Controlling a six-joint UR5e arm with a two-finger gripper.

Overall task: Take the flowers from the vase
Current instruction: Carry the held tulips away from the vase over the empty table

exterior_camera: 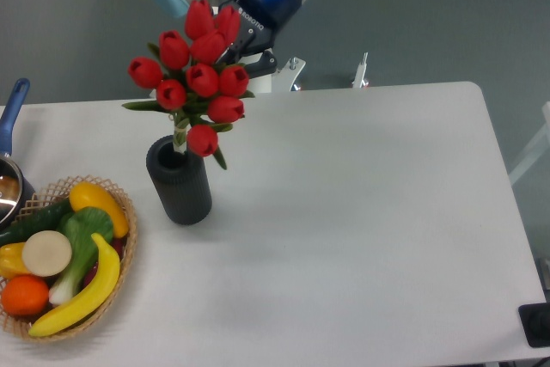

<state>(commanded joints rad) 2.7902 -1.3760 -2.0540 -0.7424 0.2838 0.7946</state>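
Note:
A bunch of red tulip flowers [199, 82] with green leaves hangs above the dark ribbed vase [180, 183], which stands upright at the table's left. Pale stems still reach down into the vase's mouth. My gripper [252, 56] is behind and to the upper right of the buds, shut on the flowers; the buds hide most of its fingers.
A woven basket [120, 251] of fruit and vegetables, with a banana [79, 294] and an orange [24, 295], sits at the front left. A pot with a blue handle [10, 118] is at the left edge. A black object [537, 324] lies at the front right corner.

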